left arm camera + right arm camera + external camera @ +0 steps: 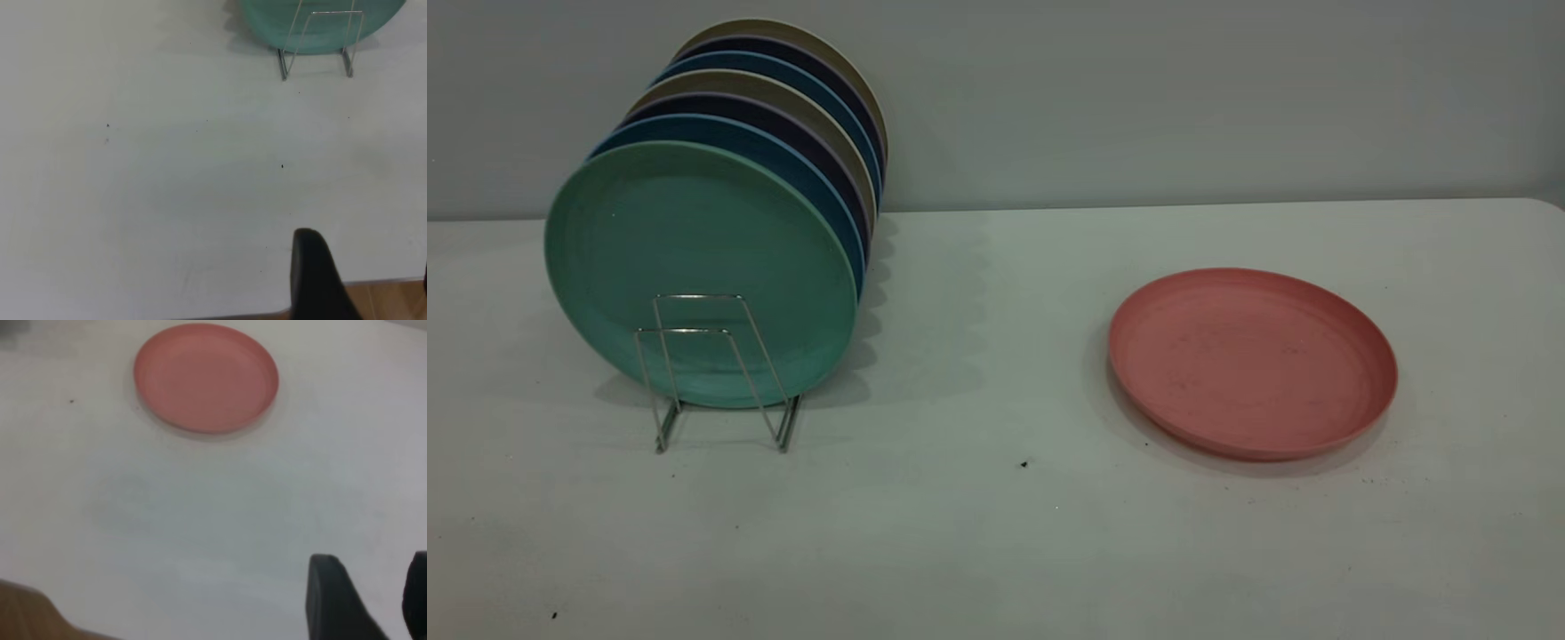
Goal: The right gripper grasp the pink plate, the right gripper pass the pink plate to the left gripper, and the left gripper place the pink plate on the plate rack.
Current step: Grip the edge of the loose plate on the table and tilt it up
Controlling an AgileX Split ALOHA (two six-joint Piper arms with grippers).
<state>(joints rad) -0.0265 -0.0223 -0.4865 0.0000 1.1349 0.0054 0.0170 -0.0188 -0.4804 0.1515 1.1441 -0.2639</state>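
Observation:
The pink plate point(1252, 363) lies flat on the white table, right of centre; it also shows in the right wrist view point(205, 377). The plate rack point(720, 373), a silver wire frame, stands at the left and holds several upright plates, with a green plate point(698, 267) in front. Its front loops show in the left wrist view point(320, 40). Neither gripper appears in the exterior view. My right gripper point(370, 583) is open and empty, over the table well short of the pink plate. My left gripper point(367, 267) is open and empty near the table's front edge, far from the rack.
Blue, dark and beige plates point(783, 116) stand behind the green one in the rack. The table's front edge point(373, 283) lies under the left gripper. A wall rises behind the table. Small dark specks point(1024, 463) dot the table.

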